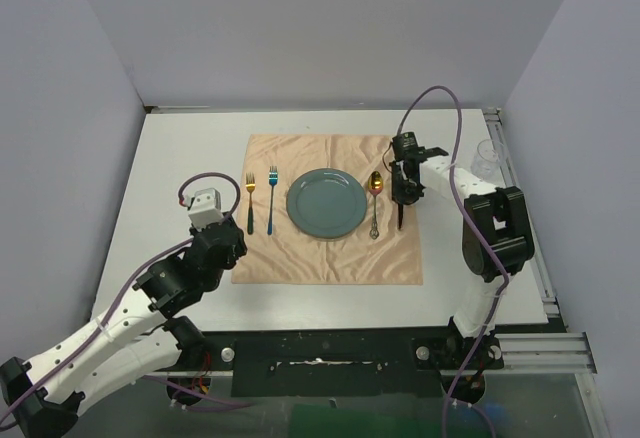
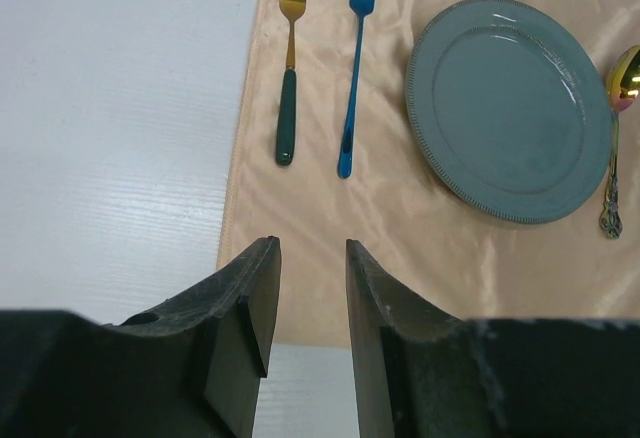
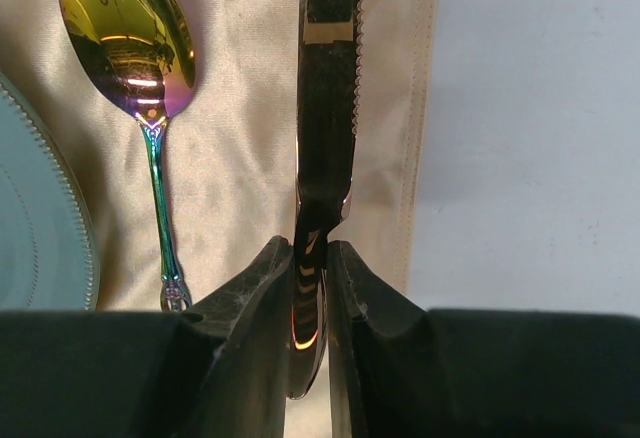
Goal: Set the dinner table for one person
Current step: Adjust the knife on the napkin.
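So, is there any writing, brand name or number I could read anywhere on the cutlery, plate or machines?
None: no word, number or sign is readable in any view.
The plate, gold fork, blue fork, spoon and cloth are plain.
The knife held in the right tool shows only a serrated edge and reflections, no lettering.

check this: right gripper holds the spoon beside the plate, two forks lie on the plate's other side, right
No. The right gripper holds the knife, not the spoon, beside the plate; the right wrist view shows it. The two forks part stands.
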Controlling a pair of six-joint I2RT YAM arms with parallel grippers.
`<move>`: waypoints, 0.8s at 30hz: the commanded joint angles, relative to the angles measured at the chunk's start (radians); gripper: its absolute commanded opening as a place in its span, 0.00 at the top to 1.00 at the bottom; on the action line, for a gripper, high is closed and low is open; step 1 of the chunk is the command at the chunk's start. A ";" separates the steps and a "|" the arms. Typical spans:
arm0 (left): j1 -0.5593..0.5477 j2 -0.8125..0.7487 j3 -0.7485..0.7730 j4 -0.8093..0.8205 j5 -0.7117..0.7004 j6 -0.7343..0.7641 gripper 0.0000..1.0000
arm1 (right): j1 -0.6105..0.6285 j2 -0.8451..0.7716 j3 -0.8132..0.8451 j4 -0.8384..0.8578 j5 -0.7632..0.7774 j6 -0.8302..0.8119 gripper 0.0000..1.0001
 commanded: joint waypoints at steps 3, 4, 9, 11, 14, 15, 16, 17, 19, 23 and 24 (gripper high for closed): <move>-0.001 -0.001 0.032 0.008 -0.016 -0.009 0.69 | -0.004 -0.004 -0.046 0.052 -0.016 0.004 1.00; -0.001 0.000 0.032 0.008 -0.016 -0.007 0.69 | -0.002 -0.003 -0.055 0.058 -0.018 0.009 1.00; 0.000 0.000 0.031 0.010 -0.018 -0.007 0.69 | 0.000 0.014 -0.077 0.069 -0.025 0.017 1.00; 0.000 0.003 0.030 0.010 -0.018 -0.007 0.69 | 0.002 0.018 -0.079 0.070 -0.026 0.017 1.00; -0.001 0.008 0.028 0.012 -0.015 -0.007 0.69 | 0.003 0.029 -0.078 0.071 -0.028 0.017 1.00; -0.001 0.009 0.028 0.013 -0.015 -0.007 0.69 | 0.003 0.034 -0.075 0.071 -0.028 0.016 1.00; 0.000 0.010 0.027 0.014 -0.016 -0.007 0.69 | 0.003 0.038 -0.073 0.071 -0.028 0.015 1.00; 0.000 0.013 0.026 0.014 -0.015 -0.008 0.69 | 0.004 0.042 -0.071 0.071 -0.028 0.015 1.00; -0.001 0.013 0.026 0.015 -0.015 -0.007 0.69 | 0.004 0.049 -0.065 0.070 -0.028 0.015 1.00; 0.000 0.016 0.025 0.019 -0.015 -0.006 0.69 | 0.004 0.044 -0.055 0.066 -0.027 0.018 1.00; 0.000 0.016 0.024 0.022 -0.015 -0.005 0.69 | 0.004 0.037 -0.052 0.063 -0.027 0.018 1.00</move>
